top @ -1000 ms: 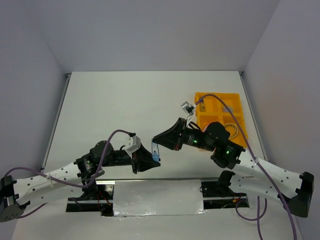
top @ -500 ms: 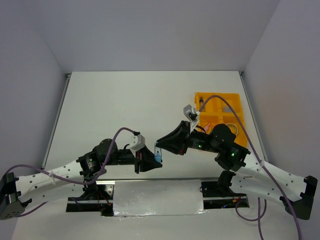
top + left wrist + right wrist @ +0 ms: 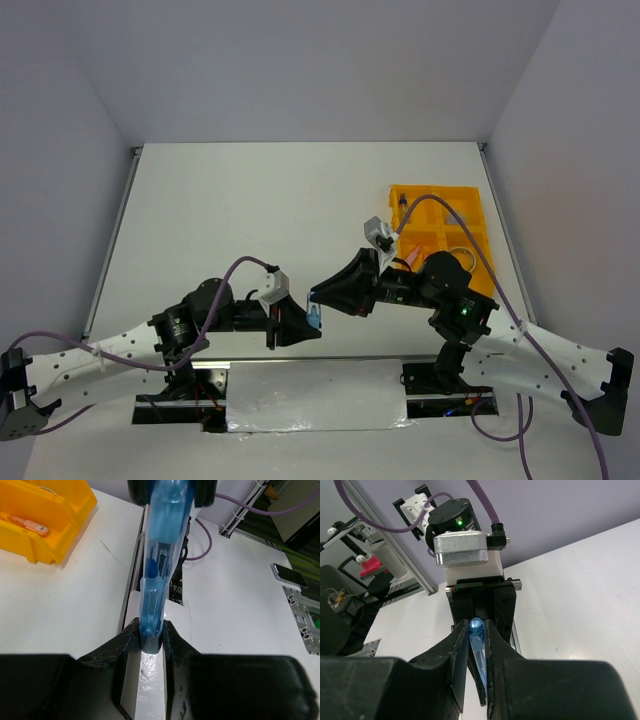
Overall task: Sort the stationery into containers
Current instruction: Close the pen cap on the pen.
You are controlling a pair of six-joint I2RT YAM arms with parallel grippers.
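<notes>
at the lower centre of the top view, just above the arm bases, the blue piece (image 3: 315,316) is gripped at both ends at once. the left gripper (image 3: 151,641) is closed down to a narrow slot on one end, and the right gripper (image 3: 475,642) is pinched about as tightly on the other. in each wrist view the opposite gripper's fingers are seen flanking the far end of the piece. the piece is held off the table (image 3: 250,220), well apart from the tray (image 3: 440,190) at the right of the frame.

over the last second the two grippers have been moved only slightly, with the piece kept between them throughout. whether the right gripper's hold was already made a second ago cannot be told from the top view.

this is judged to be a hand-over. the piece is being passed to the arm on the tray's side, so it is not yet sorted. a tan ring (image 3: 462,258) and an orange-pink piece (image 3: 30,524) are already seen in compartments of the tray. the next step is taken to be the opening of the left gripper. if the right arm were pulled away first, the thin piece could be twisted or dropped.
</notes>
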